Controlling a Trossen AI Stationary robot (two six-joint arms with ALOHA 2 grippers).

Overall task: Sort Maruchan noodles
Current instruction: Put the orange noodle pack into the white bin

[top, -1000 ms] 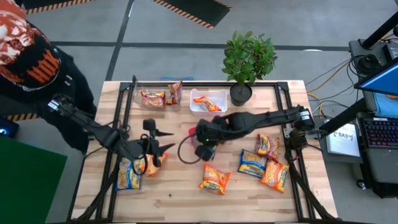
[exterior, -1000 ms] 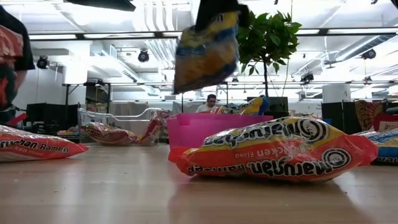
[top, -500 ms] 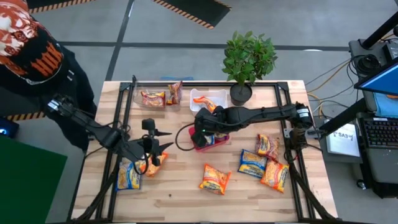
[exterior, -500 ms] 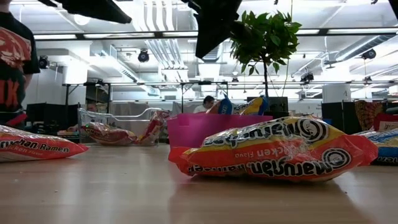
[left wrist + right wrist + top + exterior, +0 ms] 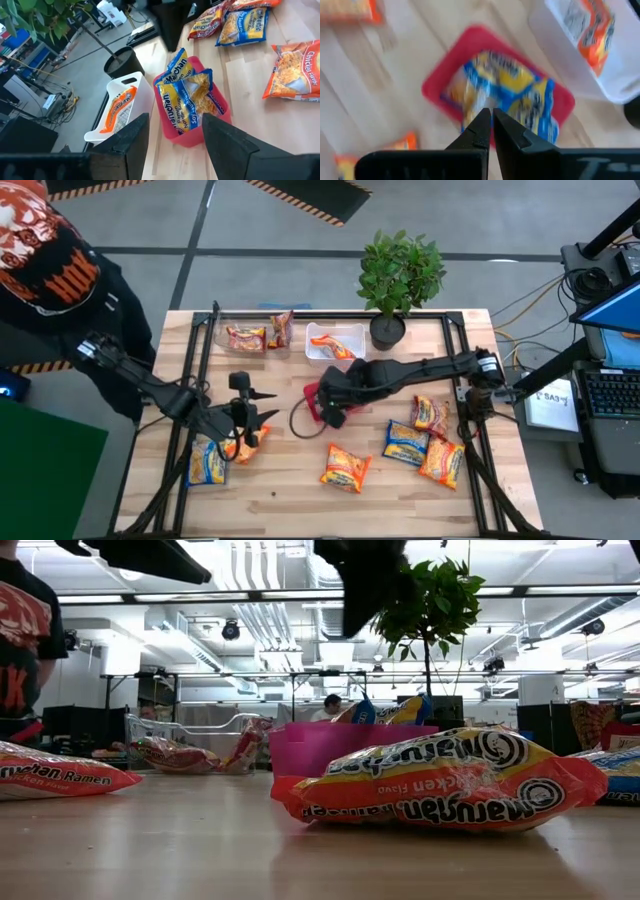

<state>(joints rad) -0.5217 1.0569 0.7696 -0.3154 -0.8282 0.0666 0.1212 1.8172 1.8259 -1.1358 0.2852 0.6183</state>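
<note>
Two blue-and-yellow Maruchan packets [image 5: 187,100] stand on edge in the red tray [image 5: 192,139]. My right gripper [image 5: 491,123] hovers over this tray [image 5: 311,396], shut and empty. My left gripper [image 5: 175,145] is open and empty at the table's left, above an orange packet [image 5: 243,442] next to a blue-and-yellow packet [image 5: 205,463]. The white tray [image 5: 120,107] holds an orange packet. The clear tray [image 5: 250,335] holds reddish packets. An orange packet [image 5: 345,467], a blue-and-yellow one [image 5: 405,442], another orange one [image 5: 443,460] and a reddish one [image 5: 430,415] lie flat on the table.
A potted plant [image 5: 398,275] stands at the far edge beside the white tray. A person [image 5: 50,260] stands beyond the table's left far corner. In the low view an orange packet [image 5: 440,785] lies close in front of the red tray [image 5: 320,745].
My right gripper carried a blue-and-yellow packet hanging below it over the red tray and let it go. The packet now stands in the tray beside the other one. The gripper has since drawn slightly toward the near edge. My left arm has kept still.
</note>
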